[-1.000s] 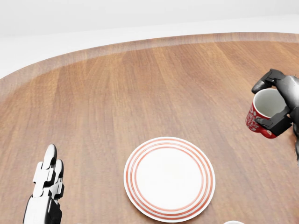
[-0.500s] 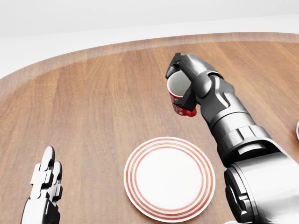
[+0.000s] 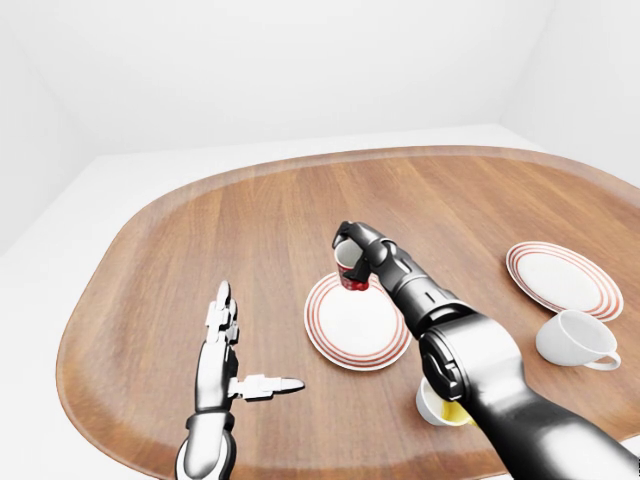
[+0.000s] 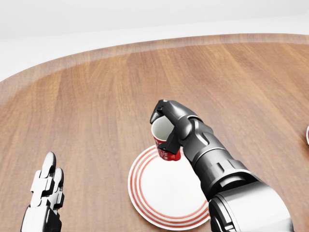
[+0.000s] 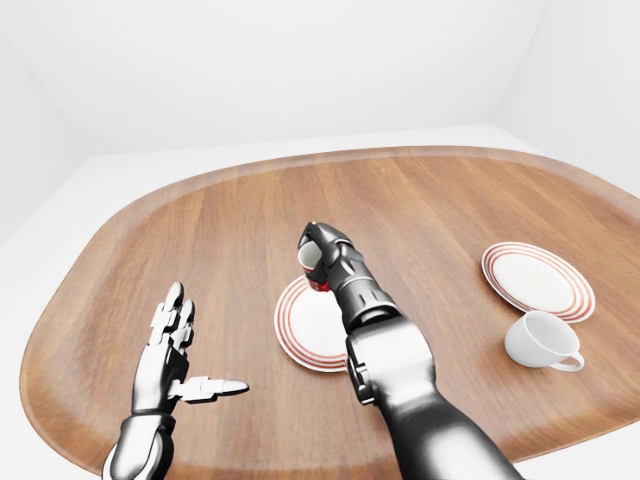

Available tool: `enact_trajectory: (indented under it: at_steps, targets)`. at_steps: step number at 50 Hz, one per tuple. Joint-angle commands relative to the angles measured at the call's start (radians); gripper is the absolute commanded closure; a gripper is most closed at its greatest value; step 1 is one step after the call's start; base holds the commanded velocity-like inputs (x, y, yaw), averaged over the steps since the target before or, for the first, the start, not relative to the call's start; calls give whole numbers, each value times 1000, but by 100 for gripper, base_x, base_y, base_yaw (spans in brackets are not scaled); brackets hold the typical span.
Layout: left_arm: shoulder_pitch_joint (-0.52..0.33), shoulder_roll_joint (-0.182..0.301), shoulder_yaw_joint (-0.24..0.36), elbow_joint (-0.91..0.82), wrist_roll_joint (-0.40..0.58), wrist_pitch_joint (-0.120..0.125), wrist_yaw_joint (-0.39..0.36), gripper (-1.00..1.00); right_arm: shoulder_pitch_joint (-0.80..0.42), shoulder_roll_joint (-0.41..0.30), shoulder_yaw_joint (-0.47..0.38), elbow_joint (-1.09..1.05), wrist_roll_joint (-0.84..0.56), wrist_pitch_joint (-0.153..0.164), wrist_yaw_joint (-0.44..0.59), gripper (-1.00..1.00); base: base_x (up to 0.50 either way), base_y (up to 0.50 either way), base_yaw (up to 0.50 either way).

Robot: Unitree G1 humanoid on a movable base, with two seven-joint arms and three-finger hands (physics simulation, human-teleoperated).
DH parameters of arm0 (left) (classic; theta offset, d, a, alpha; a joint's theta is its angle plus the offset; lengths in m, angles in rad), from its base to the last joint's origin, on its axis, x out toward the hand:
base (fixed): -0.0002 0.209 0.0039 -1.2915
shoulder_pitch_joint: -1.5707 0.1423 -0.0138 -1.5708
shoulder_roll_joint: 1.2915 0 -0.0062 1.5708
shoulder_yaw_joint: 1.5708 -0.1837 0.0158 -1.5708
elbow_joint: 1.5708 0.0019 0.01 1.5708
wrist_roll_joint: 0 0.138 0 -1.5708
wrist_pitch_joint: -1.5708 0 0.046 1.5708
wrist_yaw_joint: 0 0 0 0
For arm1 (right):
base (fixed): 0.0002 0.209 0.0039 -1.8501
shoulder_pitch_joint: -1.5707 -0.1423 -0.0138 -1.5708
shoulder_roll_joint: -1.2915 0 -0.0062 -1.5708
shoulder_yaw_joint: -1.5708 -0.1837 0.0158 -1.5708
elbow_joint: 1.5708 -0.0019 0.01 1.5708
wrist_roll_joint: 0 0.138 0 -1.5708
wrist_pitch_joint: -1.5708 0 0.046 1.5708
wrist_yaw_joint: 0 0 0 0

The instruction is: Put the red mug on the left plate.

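Mug now hangs over the left plate's top rim, carried in from the right; your right hand grips it, so lower and release. Left hand lies spread.

We've got bare wooden tabletop all around the red-ringed white left plate, so it's open from the view's left and top. Our right arm, another plate, a yellow cup and a white cup crowd the right.

Simulated room — blank white walls.
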Motion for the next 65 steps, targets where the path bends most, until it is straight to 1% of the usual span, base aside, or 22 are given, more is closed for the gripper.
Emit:
enact_trajectory:
  at_steps: [1,6,8,11,15,20,22,28,33,37,42,45,48,49,51,60,63,65]
  targets:
    - [-4,-2,4,1,0,0,-2,-100,82,25,-37,1,18,0,-110,100,0,0,0]
    - [-4,-2,9,-2,-6,0,-6,-100,121,24,-73,0,68,0,-182,100,0,0,0]
    - [-7,-3,8,0,-3,0,-5,-100,141,26,-81,0,84,0,-236,100,0,0,0]
    - [-11,-4,8,2,-1,0,-5,-100,165,27,-77,2,86,0,-255,100,0,0,0]
    - [-10,-4,10,0,-4,0,-6,-100,195,34,-67,5,65,0,-251,100,0,0,0]
    - [-10,-4,9,0,-3,0,-6,-100,218,38,-77,7,45,0,-243,100,0,0,0]
    - [-11,-5,9,0,-3,0,-6,-100,222,41,-69,9,27,0,-209,100,0,0,0]
    - [-10,-6,6,1,10,0,2,-100,236,51,-76,10,-5,0,-222,100,0,0,0]
    - [-10,-3,6,-1,-1,0,-4,-100,247,62,-73,12,-39,0,-197,100,0,0,0]
    - [-19,-5,1,7,13,0,1,-100,247,68,-78,12,-49,0,-195,100,0,0,0]
    - [-8,-2,4,1,1,0,-5,-100,246,74,-82,12,-61,0,-220,100,0,0,0]
    - [-17,-3,3,9,8,0,-1,-100,245,75,-85,12,-65,0,-279,100,0,0,0]
    - [-13,-2,3,7,5,0,-3,-100,246,76,-96,11,-55,0,-370,100,0,0,0]
    - [-13,-3,3,7,5,0,-2,-100,248,77,-101,11,-50,0,-417,100,0,0,0]
    - [-14,-3,2,8,7,0,-1,-100,247,76,-103,11,-44,0,-441,100,0,0,0]
    - [-16,-2,-1,8,9,0,1,-100,254,77,-93,11,-50,0,-461,100,0,0,0]
    - [-16,-2,-1,7,10,0,2,-100,259,77,-94,12,-52,0,-453,100,0,0,0]
    - [-15,-2,-2,6,10,0,2,-100,262,76,-95,12,-53,0,-419,100,0,0,0]
